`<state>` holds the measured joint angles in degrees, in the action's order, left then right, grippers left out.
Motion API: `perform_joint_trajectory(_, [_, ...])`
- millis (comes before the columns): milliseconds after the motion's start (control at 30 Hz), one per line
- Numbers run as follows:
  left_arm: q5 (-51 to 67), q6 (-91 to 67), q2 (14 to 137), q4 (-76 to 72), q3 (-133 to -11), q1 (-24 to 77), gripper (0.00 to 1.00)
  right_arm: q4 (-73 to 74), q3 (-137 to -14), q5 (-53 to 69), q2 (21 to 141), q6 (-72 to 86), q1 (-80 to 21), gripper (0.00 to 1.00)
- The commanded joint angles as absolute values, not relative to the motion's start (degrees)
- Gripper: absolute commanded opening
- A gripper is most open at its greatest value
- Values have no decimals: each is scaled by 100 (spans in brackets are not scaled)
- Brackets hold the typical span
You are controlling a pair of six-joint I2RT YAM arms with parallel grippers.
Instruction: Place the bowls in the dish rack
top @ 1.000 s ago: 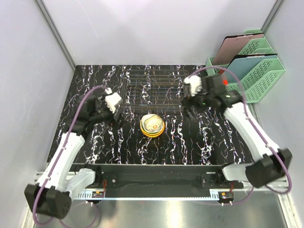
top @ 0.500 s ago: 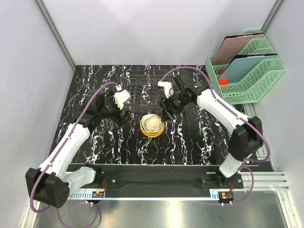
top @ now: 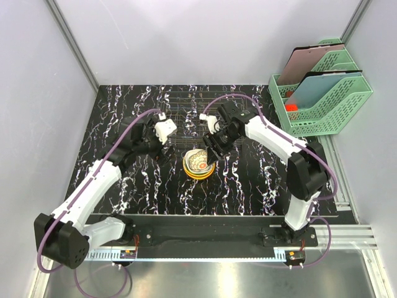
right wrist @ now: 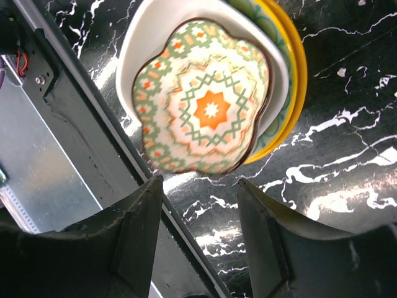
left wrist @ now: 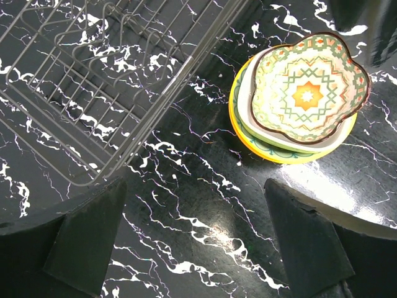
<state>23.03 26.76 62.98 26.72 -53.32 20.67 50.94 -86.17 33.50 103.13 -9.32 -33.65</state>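
Cream patterned bowl tops the stack of bowls, just in front of the wire dish rack. The right gripper hovers over that stack, fingers half open and closing. The left gripper, spread wide, hangs by the rack's front-left corner.

left pincer spread wide, right pincer half open, both empty

No readable text or labels anywhere (only patterns).

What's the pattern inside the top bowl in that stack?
The top bowl has a green-and-orange star mosaic on cream, with a dark rim. The right wrist view shows it best.
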Motion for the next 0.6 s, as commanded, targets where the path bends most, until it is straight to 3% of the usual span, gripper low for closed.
perform_joint_trajectory(0, [2153, 2742, 6267, 2373, -5397, 2136, 99, 5063, -8991, 3217, 10643, -853, -3393, 58])
perform_joint_trajectory(400, [2180, 2856, 6214, 2338, -5256, 2171, 99, 5080, -9431, 2866, 11145, -773, -3393, 41])
perform_joint_trajectory(533, [2188, 2839, 6231, 2268, -5186, 2171, 99, 5089, -9475, 2716, 11171, -774, -3392, 16])
perform_joint_trajectory(567, [2188, 2848, 6240, 2233, -5177, 2171, 99, 5089, -9483, 2681, 11171, -765, -3384, 5])
